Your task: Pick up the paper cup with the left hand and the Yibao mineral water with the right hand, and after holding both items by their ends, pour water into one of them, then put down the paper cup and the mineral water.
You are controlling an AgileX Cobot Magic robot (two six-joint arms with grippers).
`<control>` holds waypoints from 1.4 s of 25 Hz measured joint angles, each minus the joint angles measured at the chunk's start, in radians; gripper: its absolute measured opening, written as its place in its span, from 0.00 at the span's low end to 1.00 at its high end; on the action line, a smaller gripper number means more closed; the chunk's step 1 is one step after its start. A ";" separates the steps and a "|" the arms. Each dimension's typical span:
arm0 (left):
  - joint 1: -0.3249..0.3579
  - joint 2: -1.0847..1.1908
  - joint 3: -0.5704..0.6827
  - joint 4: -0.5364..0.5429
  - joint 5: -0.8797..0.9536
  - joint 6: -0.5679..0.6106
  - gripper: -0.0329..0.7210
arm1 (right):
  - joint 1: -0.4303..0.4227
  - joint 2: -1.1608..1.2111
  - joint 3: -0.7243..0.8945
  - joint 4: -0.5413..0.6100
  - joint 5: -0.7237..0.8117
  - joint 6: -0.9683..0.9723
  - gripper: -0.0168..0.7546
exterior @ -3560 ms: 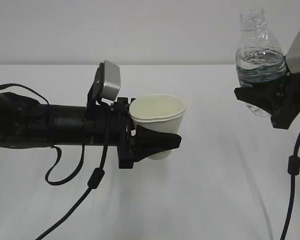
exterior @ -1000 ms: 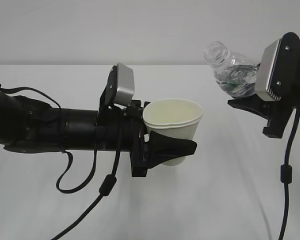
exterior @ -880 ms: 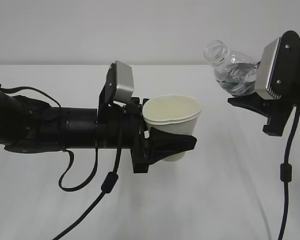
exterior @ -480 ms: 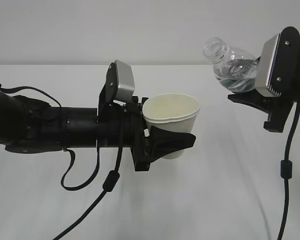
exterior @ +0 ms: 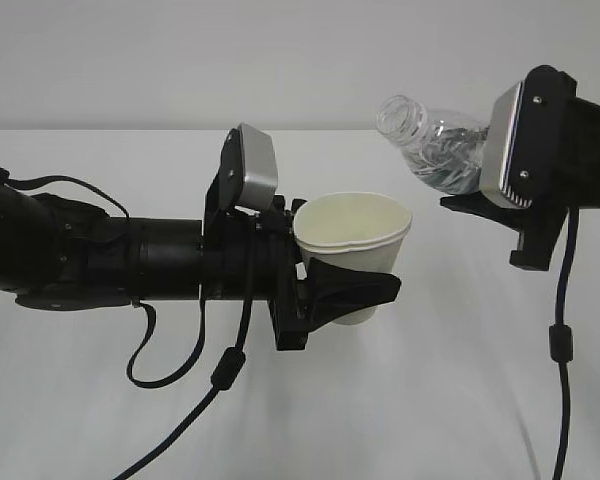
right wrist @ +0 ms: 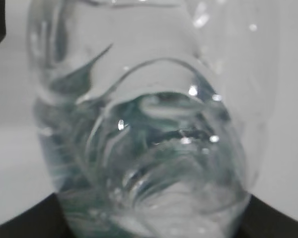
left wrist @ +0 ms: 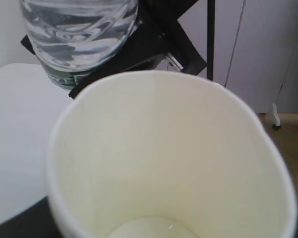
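Left tool point(exterior: 352, 292) holds paper cup point(exterior: 352, 243) above white table point(exterior: 430, 400), grey wall point(exterior: 180, 60) behind.

The Yibao mineral water point(exterior: 438, 152) has swung from upright at the upper right of the frame to a steep lean, its open neck now pointing up-left (its mouth above and just right of the cup's rim). The right hand point(exterior: 477, 205) has shifted left with it, toward frame centre. The paper cup point(exterior: 352, 253) and the left hand point(exterior: 355, 290) have edged slightly right, narrowing the gap.
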 joint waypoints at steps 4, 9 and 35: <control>0.000 0.000 0.000 -0.029 0.000 0.003 0.62 | 0.005 0.000 0.000 0.000 0.008 0.000 0.54; 0.000 0.000 0.000 -0.065 0.026 0.029 0.62 | 0.013 0.000 0.000 -0.007 0.008 -0.004 0.54; 0.000 0.000 0.000 -0.077 0.049 0.056 0.61 | 0.017 0.000 0.000 -0.017 0.070 -0.068 0.54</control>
